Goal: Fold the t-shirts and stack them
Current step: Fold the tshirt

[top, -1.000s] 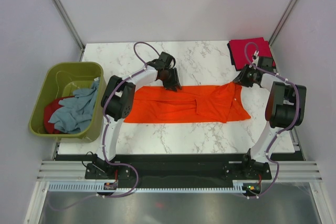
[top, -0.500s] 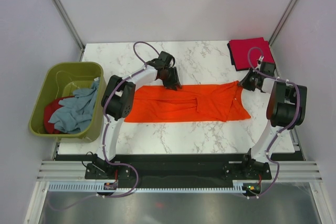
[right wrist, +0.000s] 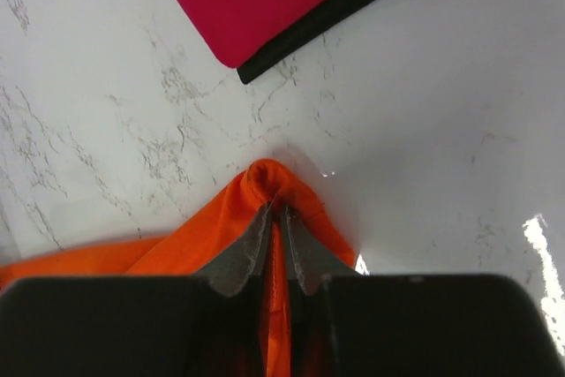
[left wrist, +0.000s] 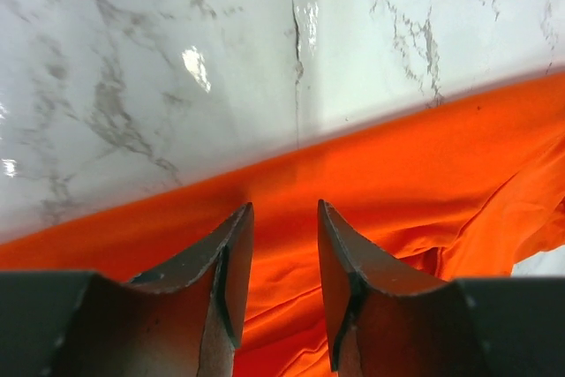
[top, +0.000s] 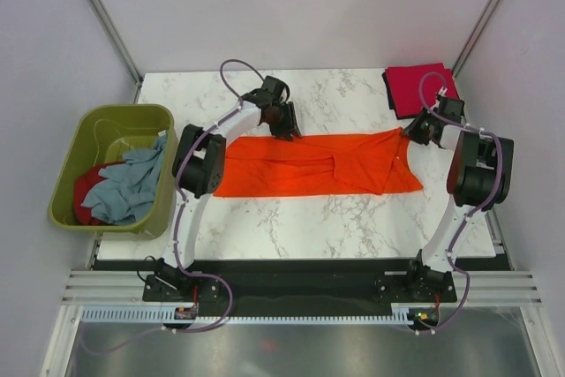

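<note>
Pinching the far right corner of the orange shirt [top: 309, 165], the right gripper [right wrist: 275, 218] has just closed on a raised fold | left gripper [left wrist: 284, 245]: jaws apart over the shirt's far edge, nothing visibly held | shirt flat mid-table, drawn slightly far-right | judgement: straightening before folding | folded red shirt [top: 419, 87] far right.

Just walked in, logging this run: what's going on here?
Two robot arms are folding a bright orange fabric t-shirt spread across the white marble table. The right gripper pinches a peak of it at its right end; the left gripper straddles its far edge, grip unclear. A crimson folded t-shirt lies at the far right corner; a grey-blue shirt and a red shirt wait in the olive-green plastic tub.
</note>
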Motion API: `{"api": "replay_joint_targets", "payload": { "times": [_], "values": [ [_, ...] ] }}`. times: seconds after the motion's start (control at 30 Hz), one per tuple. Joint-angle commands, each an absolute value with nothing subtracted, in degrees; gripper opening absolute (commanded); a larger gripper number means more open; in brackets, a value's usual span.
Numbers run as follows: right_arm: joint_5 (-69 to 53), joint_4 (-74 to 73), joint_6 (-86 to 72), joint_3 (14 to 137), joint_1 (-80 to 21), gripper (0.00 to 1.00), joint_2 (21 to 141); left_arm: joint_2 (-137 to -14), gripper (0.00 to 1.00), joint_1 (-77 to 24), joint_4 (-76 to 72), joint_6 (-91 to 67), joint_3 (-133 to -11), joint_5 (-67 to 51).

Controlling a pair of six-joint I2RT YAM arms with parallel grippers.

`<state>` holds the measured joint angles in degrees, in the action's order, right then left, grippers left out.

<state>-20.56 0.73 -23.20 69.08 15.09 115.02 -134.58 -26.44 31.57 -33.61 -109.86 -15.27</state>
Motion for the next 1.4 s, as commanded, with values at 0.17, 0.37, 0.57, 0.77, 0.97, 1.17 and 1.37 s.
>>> {"api": "replay_joint_targets", "payload": {
  "times": [0.17,0.37,0.57,0.77,0.97,1.17,1.37],
  "values": [
    [-13.89,-13.95,-25.75,75.68,14.85,0.3,109.96,-115.33,0.45,-24.96,38.32,-25.58,-103.57,-12.66],
    [-9.5,-23.36,-29.43,67.95,14.33,0.23,100.38,-102.15,0.42,-24.26,38.23,-24.08,-83.43,-7.3],
    [-5.8,-25.93,-31.38,58.46,14.24,0.18,90.97,-99.23,0.29,-23.21,37.09,-26.1,-71.82,-4.75],
    [-4.14,-24.7,-32.08,51.43,14.24,0.17,87.72,-100.89,0.22,-21.28,36.74,-29.44,-67.41,1.3],
    [2.36,-21.01,-29.89,48.51,14.33,0.17,89.55,-104.15,0.17,-20.04,38.84,-29.18,-66.36,4.56],
    [10.36,-21.09,-29.62,50.27,14.94,0.14,91.93,-103.54,0.15,-19.78,41.22,-31.28,-62.14,10.81],
    [8.53,-20.48,-29.36,50.19,14.94,0.13,91.41,-100.73,0.13,-20.21,42.27,-33.39,-58.36,8.27]
  ]
}}
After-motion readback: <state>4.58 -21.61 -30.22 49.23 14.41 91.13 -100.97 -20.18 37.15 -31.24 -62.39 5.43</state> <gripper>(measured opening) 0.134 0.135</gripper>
